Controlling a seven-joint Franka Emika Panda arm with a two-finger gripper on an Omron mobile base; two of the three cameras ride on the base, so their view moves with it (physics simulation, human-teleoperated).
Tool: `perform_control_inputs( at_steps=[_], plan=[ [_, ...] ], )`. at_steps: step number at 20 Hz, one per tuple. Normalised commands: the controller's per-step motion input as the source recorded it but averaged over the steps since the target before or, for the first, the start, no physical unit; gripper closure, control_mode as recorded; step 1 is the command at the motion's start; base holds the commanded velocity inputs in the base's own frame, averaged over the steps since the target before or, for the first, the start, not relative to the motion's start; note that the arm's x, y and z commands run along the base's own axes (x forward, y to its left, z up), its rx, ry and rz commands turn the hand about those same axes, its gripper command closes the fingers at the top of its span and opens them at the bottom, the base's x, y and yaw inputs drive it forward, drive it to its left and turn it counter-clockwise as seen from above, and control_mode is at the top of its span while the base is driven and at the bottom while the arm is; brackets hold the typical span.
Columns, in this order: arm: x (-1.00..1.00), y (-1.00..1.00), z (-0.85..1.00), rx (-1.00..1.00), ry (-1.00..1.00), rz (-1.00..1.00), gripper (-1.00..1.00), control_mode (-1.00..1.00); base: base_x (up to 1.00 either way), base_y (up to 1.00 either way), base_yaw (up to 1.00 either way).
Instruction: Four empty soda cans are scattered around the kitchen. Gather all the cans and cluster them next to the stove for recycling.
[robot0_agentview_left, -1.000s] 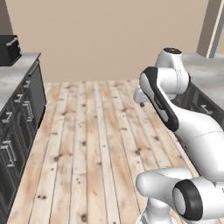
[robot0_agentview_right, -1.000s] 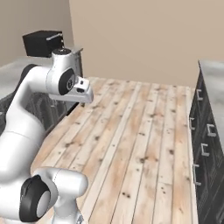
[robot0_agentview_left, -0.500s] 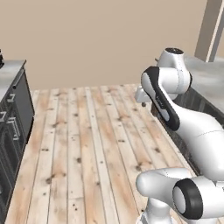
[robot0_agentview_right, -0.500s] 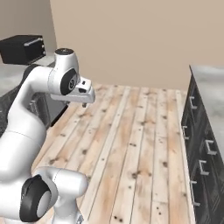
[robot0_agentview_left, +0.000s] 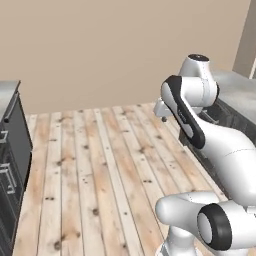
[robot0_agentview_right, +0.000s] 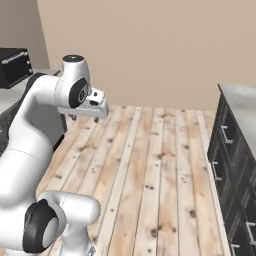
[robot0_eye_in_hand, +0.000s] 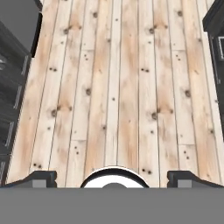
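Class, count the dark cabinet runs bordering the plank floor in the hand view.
2. One cabinet run lines the view's left edge; the other cabinet run stands at its upper right edge, with the plank floor between them. More may lie outside the frame.

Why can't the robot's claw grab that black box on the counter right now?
Probably too far. The claw is open and empty above the plank floor, while the black box, likely a microwave, sits on the far counter.
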Motion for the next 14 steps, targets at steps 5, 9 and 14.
perform_control_inputs(
  at_steps=[5,9,14],
  plan=[
    [0.00,0.00,0.00,0.00,0.00,0.00,-1.00,1.00,0.96,0.46,-0.17],
    [0.00,0.00,0.00,0.00,0.00,0.00,-1.00,1.00,0.99,0.45,-0.17],
    [0.00,0.00,0.00,0.00,0.00,0.00,-1.00,1.00,0.99,0.42,-0.17]
  ],
)
